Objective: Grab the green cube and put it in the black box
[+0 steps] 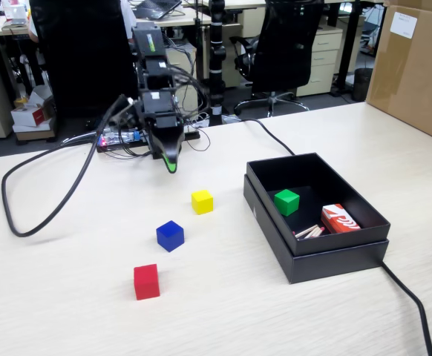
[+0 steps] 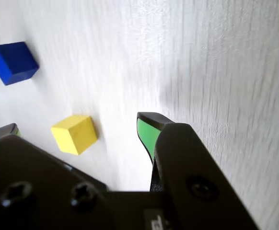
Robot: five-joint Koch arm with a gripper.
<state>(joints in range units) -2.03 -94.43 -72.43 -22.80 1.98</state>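
The green cube (image 1: 286, 202) lies inside the black box (image 1: 327, 261), near its left wall, at the right of the fixed view. My gripper (image 1: 171, 164) hangs well to the left of the box, over the table behind the yellow cube (image 1: 202, 201). In the wrist view the gripper (image 2: 79, 127) is open, its green-padded fingertips (image 2: 148, 132) wide apart with nothing held between them. The yellow cube (image 2: 75, 134) sits on the table below the gap. Neither the green cube nor the black box shows in the wrist view.
A blue cube (image 1: 170, 236) and a red cube (image 1: 146, 282) lie left of centre. The blue cube (image 2: 14, 62) also shows in the wrist view. A red-and-white packet (image 1: 340, 219) and small sticks (image 1: 309, 232) lie in the box. A brown carton (image 1: 416, 67) stands back right; cables (image 1: 45, 200) cross the table.
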